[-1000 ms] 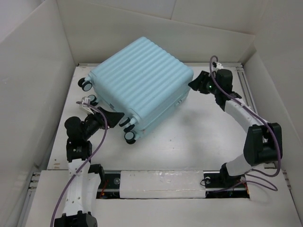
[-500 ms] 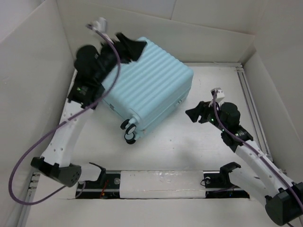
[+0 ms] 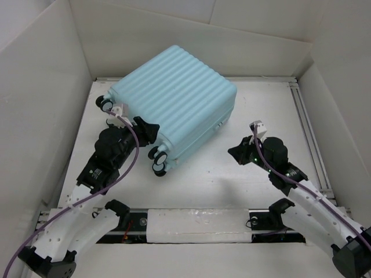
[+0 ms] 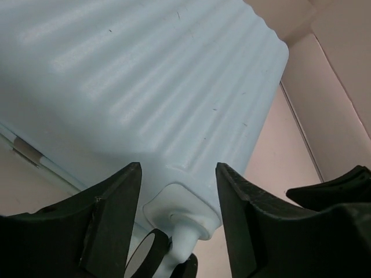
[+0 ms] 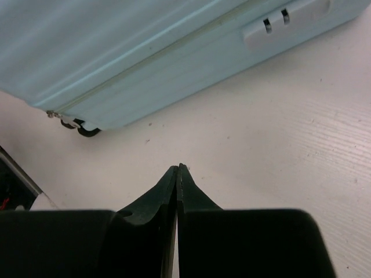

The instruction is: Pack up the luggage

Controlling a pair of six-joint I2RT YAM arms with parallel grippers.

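The luggage [image 3: 174, 98] is a pale aqua ribbed suitcase lying closed and flat at the back middle of the table. My left gripper [image 3: 148, 131] is at its near left corner, by the caster wheels [image 3: 157, 162]. In the left wrist view the left gripper [image 4: 178, 168] is open, its fingers [image 4: 116, 220] on either side of a wheel mount [image 4: 179, 217] without touching it. My right gripper [image 3: 233, 152] hovers over bare table in front of the luggage's right side. It [image 5: 178, 167] is shut with nothing in it, and points at the luggage [image 5: 145, 58].
High white walls [image 3: 40, 104] enclose the table on three sides. A metal rail [image 3: 304, 127] runs along the right edge. A white strip [image 3: 197, 223] covers the near edge between the arm bases. A lock plate [image 5: 284, 20] sits on the luggage's near side.
My left arm swung down from over the luggage's far left to its near left corner, and its jaws narrowed. My right gripper closed and moved toward the table's near edge.
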